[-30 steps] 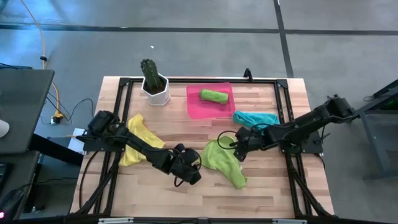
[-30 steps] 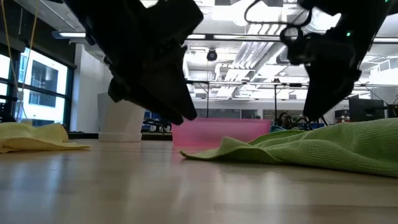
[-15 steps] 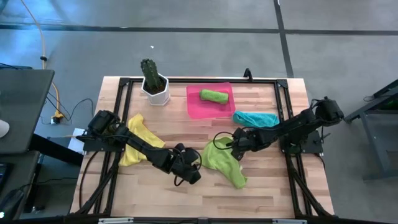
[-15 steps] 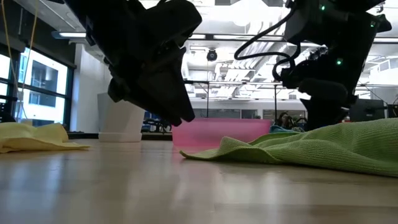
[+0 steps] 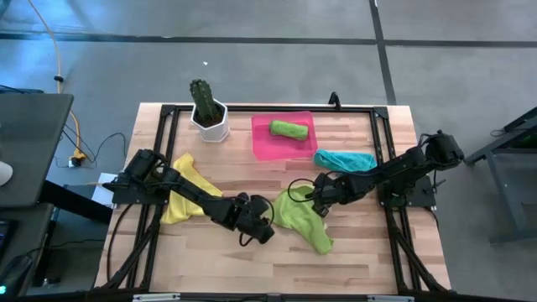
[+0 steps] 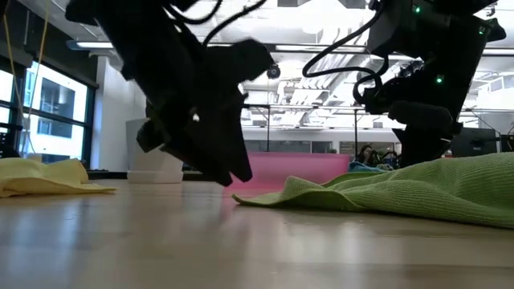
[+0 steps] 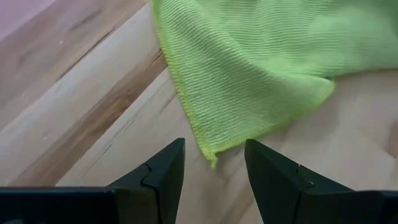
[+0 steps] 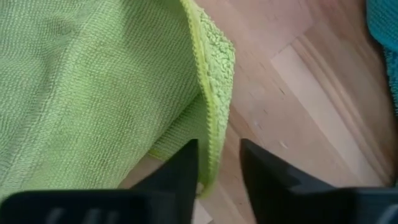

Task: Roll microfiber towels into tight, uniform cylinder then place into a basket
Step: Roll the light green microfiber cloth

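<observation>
Planks of pale wood table (image 5: 361, 252) lay under the left gripper (image 7: 214, 163), fingers apart by a green towel (image 5: 304, 216) corner, while the right gripper (image 8: 219, 163) narrowly straddled its far edge, pink basket (image 5: 267, 141) beyond.

Right gripper (image 8: 217, 163): fingers blurred in own wrist view, towel edge between them; whether pinched, cannot tell.
Lime green towel (image 7: 249, 62): cut by edge in left wrist view; far side cut by edge in low view.
Teal towel (image 8: 385, 37): only sliver at edge in right wrist view.
Basket (image 6: 305, 164): partly hidden behind left arm and towel in low view.
Yellow towel (image 5: 180, 193): partly under left arm in high view.
</observation>
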{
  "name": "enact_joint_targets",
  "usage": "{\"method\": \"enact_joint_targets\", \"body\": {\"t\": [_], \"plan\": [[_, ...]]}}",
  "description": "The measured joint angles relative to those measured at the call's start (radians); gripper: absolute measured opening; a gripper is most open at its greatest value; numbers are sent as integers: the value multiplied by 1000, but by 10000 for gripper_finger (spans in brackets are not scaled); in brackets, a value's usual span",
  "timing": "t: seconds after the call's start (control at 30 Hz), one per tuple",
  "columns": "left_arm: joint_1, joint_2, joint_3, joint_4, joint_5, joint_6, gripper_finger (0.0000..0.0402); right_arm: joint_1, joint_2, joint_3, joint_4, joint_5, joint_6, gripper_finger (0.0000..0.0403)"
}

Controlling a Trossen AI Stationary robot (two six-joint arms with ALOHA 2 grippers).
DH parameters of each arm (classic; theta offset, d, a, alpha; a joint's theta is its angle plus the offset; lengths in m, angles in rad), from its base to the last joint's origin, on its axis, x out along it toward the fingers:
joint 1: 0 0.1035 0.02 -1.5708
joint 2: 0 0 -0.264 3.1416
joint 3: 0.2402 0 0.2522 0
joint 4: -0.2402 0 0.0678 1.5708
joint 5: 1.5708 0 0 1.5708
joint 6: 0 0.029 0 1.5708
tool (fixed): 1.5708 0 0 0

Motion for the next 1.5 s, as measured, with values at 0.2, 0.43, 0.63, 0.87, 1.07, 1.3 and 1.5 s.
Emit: {"method": "enact_joint_targets", "body": {"t": [0.2,0.43,0.63,0.87,1.07,1.3,1.5], "plan": [[49,16,0,-3,0,-17,159,0,0,0,3,-5,-18,10],[71,32,0,19,25,14,159,0,0,0,4,-5,-34,13],[71,80,2,115,85,-36,159,0,0,0,12,-3,-39,13],[64,94,3,201,100,-34,159,0,0,1,28,1,-60,14],[46,95,3,188,104,-17,143,0,0,1,30,1,-60,14],[42,96,2,167,115,26,96,0,0,1,35,4,-60,14],[42,96,2,158,119,57,54,0,0,1,44,4,-60,14]]}}
